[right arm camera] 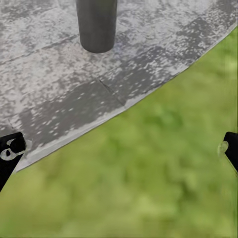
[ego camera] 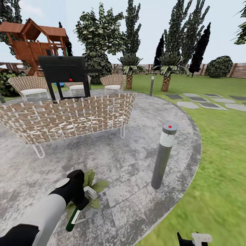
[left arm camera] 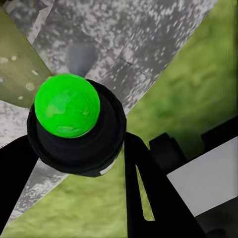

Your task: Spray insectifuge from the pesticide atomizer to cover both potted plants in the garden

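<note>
My left gripper [ego camera: 80, 202] is shut on the pesticide atomizer [ego camera: 74, 218], a slim dark green bottle with a white label that hangs tilted low over the patio. In the left wrist view the atomizer [left arm camera: 74, 129] shows end on, with a bright green ball on its black top between my dark fingers [left arm camera: 148, 198]. Broad green leaves of one potted plant [ego camera: 98, 186] spread just beyond and beside the gripper, and its pot is hidden. The second potted plant is out of view. My right gripper [ego camera: 192, 239] hangs open over the lawn edge, its fingertips [right arm camera: 11, 153] wide apart.
A grey bollard lamp [ego camera: 163, 157] stands on the round patio [ego camera: 136, 164] right of the plant. A wicker sofa [ego camera: 68, 116], a black grill [ego camera: 65, 73] and wicker chairs lie farther back. Lawn [ego camera: 222, 153], stepping stones [ego camera: 205, 100] and palms fill the right and rear.
</note>
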Available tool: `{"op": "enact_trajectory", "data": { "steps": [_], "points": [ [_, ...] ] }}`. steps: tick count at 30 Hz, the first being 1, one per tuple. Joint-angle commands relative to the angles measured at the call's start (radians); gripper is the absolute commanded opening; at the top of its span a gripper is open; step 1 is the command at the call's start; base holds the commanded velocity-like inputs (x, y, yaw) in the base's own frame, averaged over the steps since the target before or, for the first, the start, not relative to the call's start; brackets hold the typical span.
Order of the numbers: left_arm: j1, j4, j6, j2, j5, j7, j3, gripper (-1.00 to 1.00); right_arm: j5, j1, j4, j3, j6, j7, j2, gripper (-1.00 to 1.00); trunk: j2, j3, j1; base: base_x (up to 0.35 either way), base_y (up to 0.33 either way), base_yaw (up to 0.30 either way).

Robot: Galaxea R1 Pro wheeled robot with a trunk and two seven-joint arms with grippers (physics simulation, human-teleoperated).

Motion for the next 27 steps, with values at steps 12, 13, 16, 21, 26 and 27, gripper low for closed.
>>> {"op": "enact_trajectory", "data": {
  "steps": [12, 13, 16, 21, 26, 27],
  "points": [
    [-0.001, -0.001, 0.009, 0.001, -0.008, -0.01, -0.004, -1.0, 0.001, -0.001, 0.001, -0.008, -0.003, 0.009, 0.0, 1.0, 0.0, -0.001, 0.0, 0.093, -0.307, 0.278],
    [-0.001, -0.001, 0.009, 0.001, -0.008, -0.01, -0.003, -1.0, 0.001, -0.001, 0.001, -0.008, -0.003, 0.009, 0.0, 1.0, 0.0, -0.001, 0.0, 0.092, -0.307, 0.278],
    [-0.001, -0.001, 0.009, 0.001, -0.008, -0.01, -0.003, -1.0, 0.001, -0.001, 0.001, -0.008, -0.003, 0.009, 0.0, 1.0, 0.0, -0.001, 0.0, 0.094, -0.307, 0.278],
    [-0.001, 0.0, 0.009, 0.002, -0.008, -0.011, -0.002, -1.0, 0.002, -0.001, 0.003, -0.008, -0.003, 0.009, 0.0, 1.0, 0.0, -0.001, 0.0, 0.095, -0.257, 0.278],
    [-0.001, 0.0, 0.009, 0.004, -0.008, -0.012, -0.002, -1.0, 0.003, -0.001, 0.003, -0.008, -0.003, 0.009, 0.0, 1.0, 0.0, 0.001, 0.0, 0.04, -0.053, 0.278],
    [-0.001, 0.0, 0.01, 0.004, -0.008, -0.012, -0.002, -1.0, 0.003, -0.001, 0.003, -0.008, -0.003, 0.009, 0.0, 1.0, 0.0, 0.001, 0.0, 0.005, -0.006, 0.278]
  ]
}}
